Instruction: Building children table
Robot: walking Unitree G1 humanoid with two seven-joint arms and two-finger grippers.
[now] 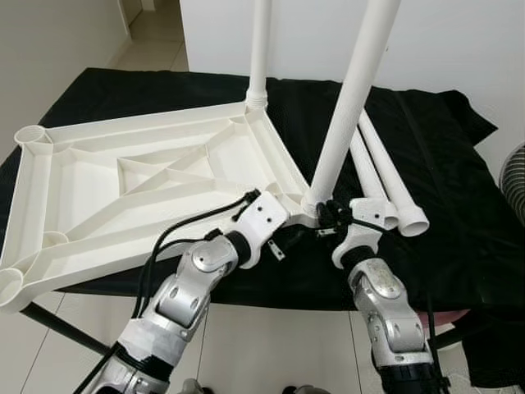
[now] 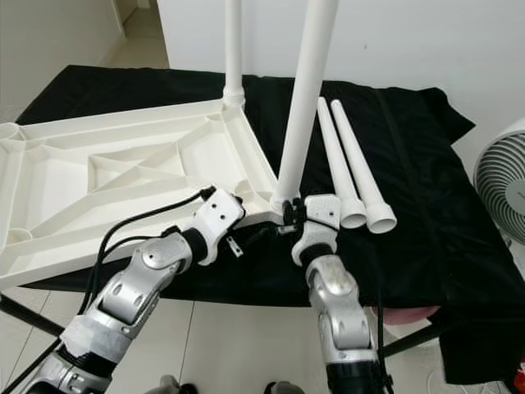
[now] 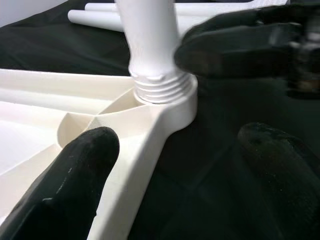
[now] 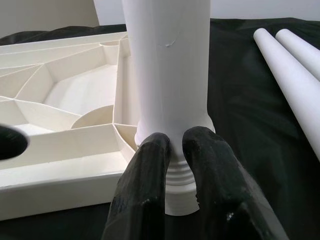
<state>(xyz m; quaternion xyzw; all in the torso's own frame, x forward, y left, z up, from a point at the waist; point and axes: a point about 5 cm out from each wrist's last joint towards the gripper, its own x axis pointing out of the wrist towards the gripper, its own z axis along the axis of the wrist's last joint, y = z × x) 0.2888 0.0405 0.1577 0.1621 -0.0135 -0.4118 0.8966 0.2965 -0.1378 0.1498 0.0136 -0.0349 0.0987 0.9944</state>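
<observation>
The right gripper (image 4: 172, 145) sits at the base of the near table leg (image 1: 349, 103), its two black fingers (image 4: 145, 190) nearly together and pressed against the leg's threaded collar where it enters the corner socket. The fingers do not wrap the leg; they touch its front face side by side.

The left gripper (image 3: 175, 175) is spread wide. One finger (image 3: 75, 185) lies over the ribbed frame of the upturned tabletop (image 1: 123, 176); the other lies off the edge, above the black cloth (image 1: 459, 189). The tabletop's rim passes between them. It grasps nothing that can be confirmed; contact with the rim cannot be determined.

The left wrist view shows the leg's thread partly exposed above the socket, with the right gripper's fingers blurred to the right of it. The right wrist view shows the collar seated at the socket and the internal ribs of the tabletop beside it.

The head views show the wider layout: the tabletop lies upside down on the cloth-covered surface, a far table leg (image 1: 260, 49) stands upright in its far corner socket, and two loose legs (image 1: 390, 176) lie side by side on the cloth to the right. A fan (image 2: 504, 185) stands at the right edge.
</observation>
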